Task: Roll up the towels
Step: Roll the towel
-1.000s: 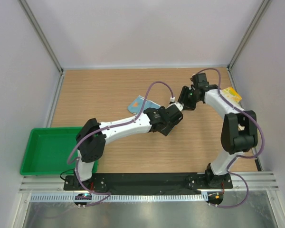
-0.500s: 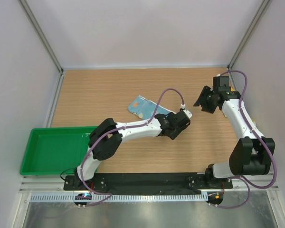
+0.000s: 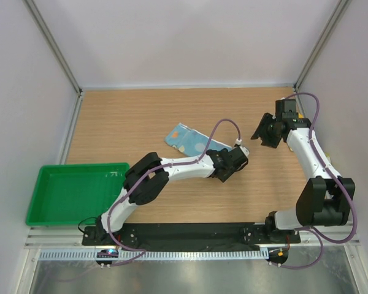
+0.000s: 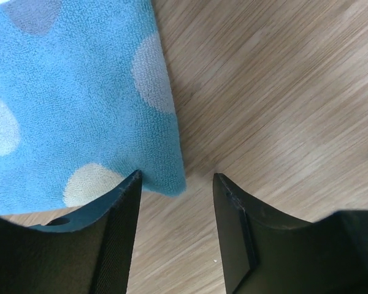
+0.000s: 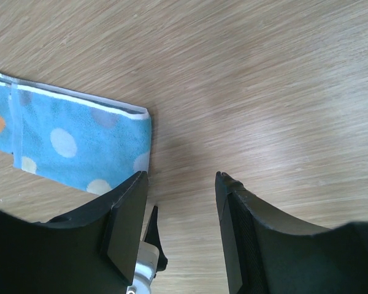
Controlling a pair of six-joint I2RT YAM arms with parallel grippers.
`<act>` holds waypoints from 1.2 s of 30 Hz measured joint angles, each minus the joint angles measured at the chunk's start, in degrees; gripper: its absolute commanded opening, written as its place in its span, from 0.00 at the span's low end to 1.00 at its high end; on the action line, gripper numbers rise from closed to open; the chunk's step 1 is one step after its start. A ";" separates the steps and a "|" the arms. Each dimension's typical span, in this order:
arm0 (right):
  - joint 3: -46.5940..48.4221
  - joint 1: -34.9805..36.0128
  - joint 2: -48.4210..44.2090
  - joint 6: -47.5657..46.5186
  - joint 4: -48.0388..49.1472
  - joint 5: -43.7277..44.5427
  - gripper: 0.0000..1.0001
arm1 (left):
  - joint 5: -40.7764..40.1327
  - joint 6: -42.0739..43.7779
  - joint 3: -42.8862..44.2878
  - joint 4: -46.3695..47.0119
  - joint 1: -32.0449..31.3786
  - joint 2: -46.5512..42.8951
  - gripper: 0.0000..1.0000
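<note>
The left pincer (image 4: 175, 180) and the right pincer (image 5: 181, 177) point downward, jaws parted.

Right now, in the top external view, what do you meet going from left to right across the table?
green tray → blue dotted towel → left gripper, at the towel's right end → right gripper
</note>
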 measured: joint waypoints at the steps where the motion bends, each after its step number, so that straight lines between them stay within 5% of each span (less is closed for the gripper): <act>1: 0.00 0.00 0.00 0.00 0.02 0.00 0.55 | -0.17 0.02 0.11 0.15 0.00 0.07 0.50; 12: -0.02 -0.11 1.11 0.02 0.57 -1.81 0.56 | -0.24 0.37 -1.16 4.02 1.46 0.50 0.00; 20: -7.72 0.42 3.89 5.20 10.54 -14.58 0.67 | 3.67 -0.33 -9.09 11.26 3.58 -4.13 0.00; 36: -11.69 7.08 18.36 11.47 23.37 -18.99 0.61 | 11.04 -6.25 -18.93 15.23 5.68 -11.76 0.00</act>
